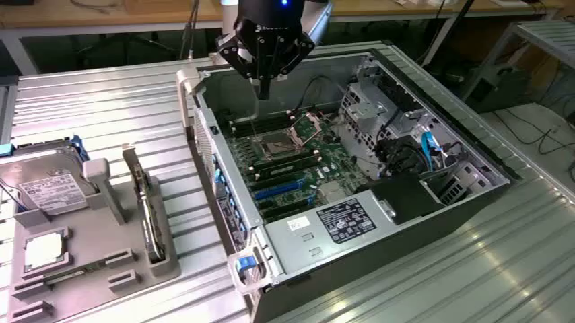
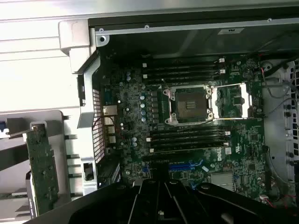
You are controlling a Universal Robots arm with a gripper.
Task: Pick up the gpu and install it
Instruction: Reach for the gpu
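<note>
The gpu [image 1: 149, 214] stands on edge in a slot of the grey holder [image 1: 90, 262] at the exterior view's left, outside the computer. It is thin and dark, with a silver bracket at its far end. In the wrist view the gpu [image 2: 42, 168] appears as a narrow board with small parts on it. My gripper [image 1: 262, 89] hangs above the far end of the open computer case [image 1: 449, 121], well away from the card. Its fingers are shut together with nothing between them. The gripper [image 2: 159, 200] looks down on the motherboard [image 2: 135, 102] with its blue slot [image 2: 184, 166].
A silver hard drive [image 1: 50, 188] with a white label and a square chip [image 1: 42, 250] also sit in the holder. Inside the case are the open processor socket [image 1: 274, 145], memory slots, a blue slot [image 1: 274, 192], drive cages and cables [image 1: 422, 151]. Ribbed metal tabletop surrounds everything.
</note>
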